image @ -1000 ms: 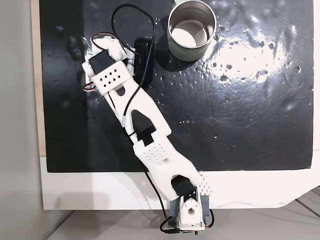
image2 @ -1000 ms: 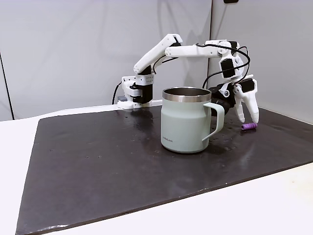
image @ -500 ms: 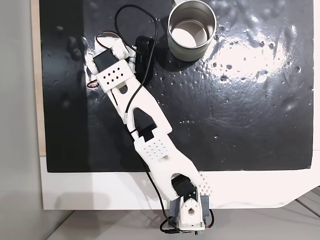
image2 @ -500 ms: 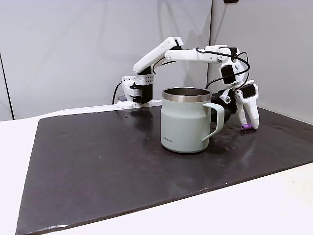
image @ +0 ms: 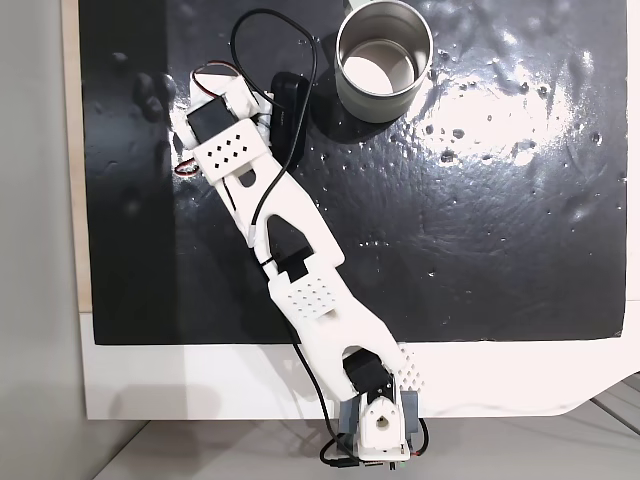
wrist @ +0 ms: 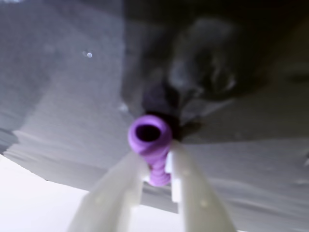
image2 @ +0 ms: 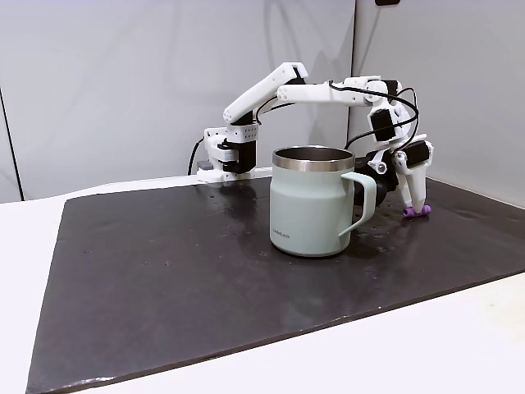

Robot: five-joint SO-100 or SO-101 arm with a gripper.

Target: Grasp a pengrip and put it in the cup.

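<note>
The small purple ribbed soft pengrip [wrist: 150, 147] is pinched between the white two-finger gripper [wrist: 155, 169], whose jaws are closed onto it, low over the dark mat [image2: 164, 271]. Lifting and carrying it left to the silver-grey metal cup [image2: 316, 201] remain.

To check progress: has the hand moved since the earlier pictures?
Yes. In a fixed view, the hand has come down and closer to the cup, around the pengrip.
</note>
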